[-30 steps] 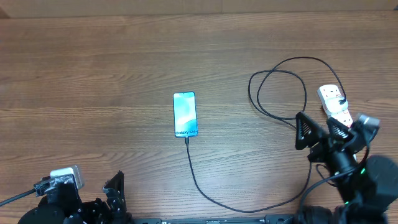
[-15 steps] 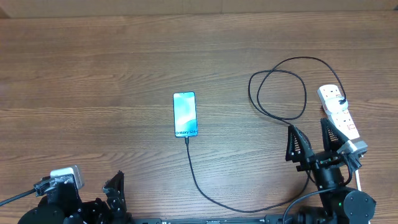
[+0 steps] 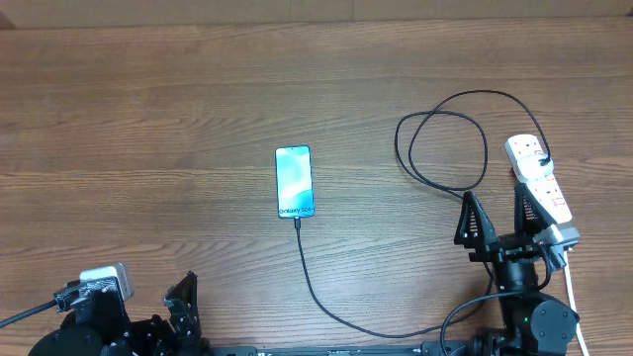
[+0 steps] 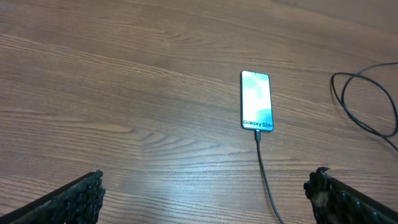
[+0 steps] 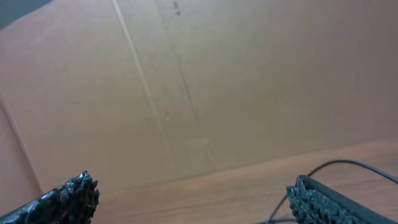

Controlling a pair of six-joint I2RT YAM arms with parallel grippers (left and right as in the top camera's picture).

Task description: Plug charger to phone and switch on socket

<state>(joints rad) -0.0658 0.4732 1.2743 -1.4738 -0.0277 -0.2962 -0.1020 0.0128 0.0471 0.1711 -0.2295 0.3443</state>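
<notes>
Lying flat: phone (image 3: 294, 181) | surface: wood-grain table (image 3: 148, 99) | backdrop: brown panel (image 5: 249, 81)

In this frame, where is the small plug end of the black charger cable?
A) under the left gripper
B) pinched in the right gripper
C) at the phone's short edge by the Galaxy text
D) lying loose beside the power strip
C: the charger runs straight up into the phone at its Galaxy-text edge.
</notes>
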